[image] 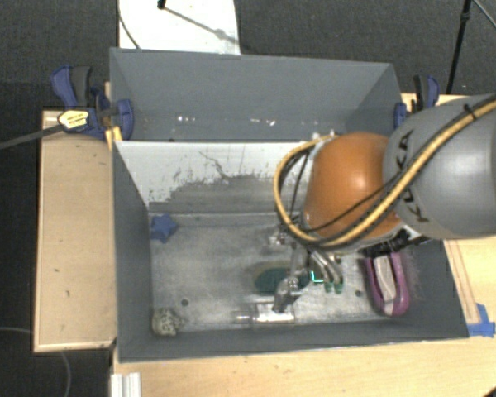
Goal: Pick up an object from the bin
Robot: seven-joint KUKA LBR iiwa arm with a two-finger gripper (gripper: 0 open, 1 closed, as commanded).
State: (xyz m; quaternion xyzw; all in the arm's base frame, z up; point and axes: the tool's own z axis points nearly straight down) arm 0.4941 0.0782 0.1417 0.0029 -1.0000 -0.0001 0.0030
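Bin of grey metal takes up the middle of the frame. My arm comes in from the right, and its big orange cover hides some of the floor. The gripper sits low in the middle. I cannot tell if it is open or closed, because cables and small parts crowd it.

The left half of the floor has lots of free room. On the right, a purple loop lies near the wall, partly under the arm. A dark green round thing lies just left of the gripper, one side hidden. A clear shiny thing lies just below. A blue scrap sits by the left wall and a grey lump in the lower left corner.
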